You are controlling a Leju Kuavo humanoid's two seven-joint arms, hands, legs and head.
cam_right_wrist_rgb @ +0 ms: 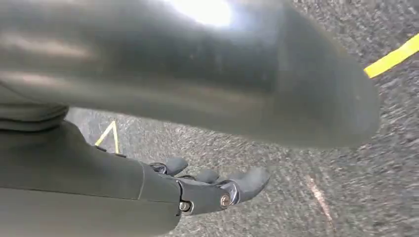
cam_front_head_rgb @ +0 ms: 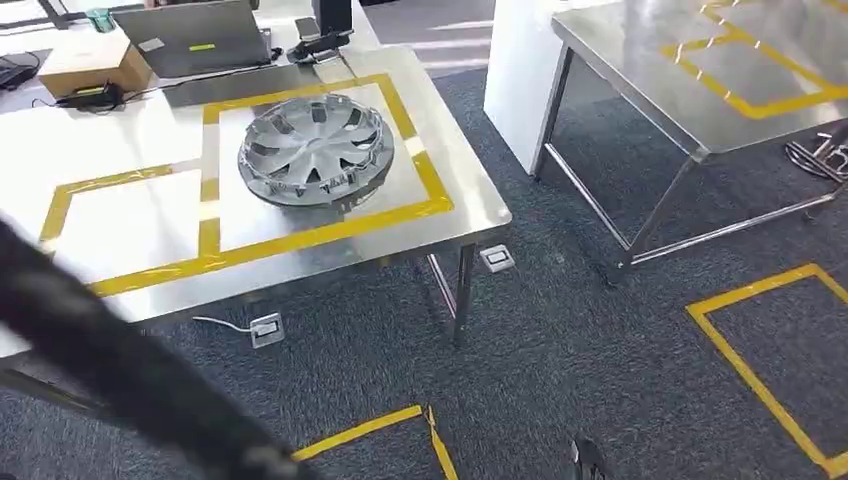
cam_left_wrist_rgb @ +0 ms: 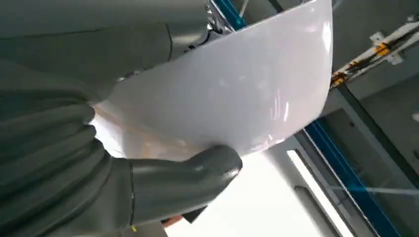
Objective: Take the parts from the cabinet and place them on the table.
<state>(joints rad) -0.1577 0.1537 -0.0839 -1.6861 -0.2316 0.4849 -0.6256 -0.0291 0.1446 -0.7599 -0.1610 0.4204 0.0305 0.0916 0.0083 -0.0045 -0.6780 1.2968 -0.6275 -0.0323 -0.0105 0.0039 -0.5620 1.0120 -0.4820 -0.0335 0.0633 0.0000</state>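
Left hand: you can see your left hand (cam_left_wrist_rgb: 99, 163) gripping a white panel (cam_left_wrist_rgb: 232, 94), thick thumb pressed against the panel's near edge, the fingertips hidden behind it.
Panel: glossy white, curved, held up in the air with ceiling beams and a blue rail behind it in the left wrist view.
Right hand: your right hand (cam_right_wrist_rgb: 207, 187) hangs over the grey carpet (cam_right_wrist_rgb: 296, 197) with nothing in it, dark fingers lying straight and close together; a blurred dark shape crosses above it.
Hubcap: a silver hubcap (cam_front_head_rgb: 312, 150) lies flat on the table (cam_front_head_rgb: 130, 160), inside the yellow tape square at the tabletop's right end.
Table back edge: a laptop (cam_front_head_rgb: 205, 35) and a cardboard box (cam_front_head_rgb: 95, 62) sit along the far edge.
Second table: another steel table (cam_front_head_rgb: 690, 95) with yellow tape stands well apart to the right.
Floor: yellow tape marks the carpet.
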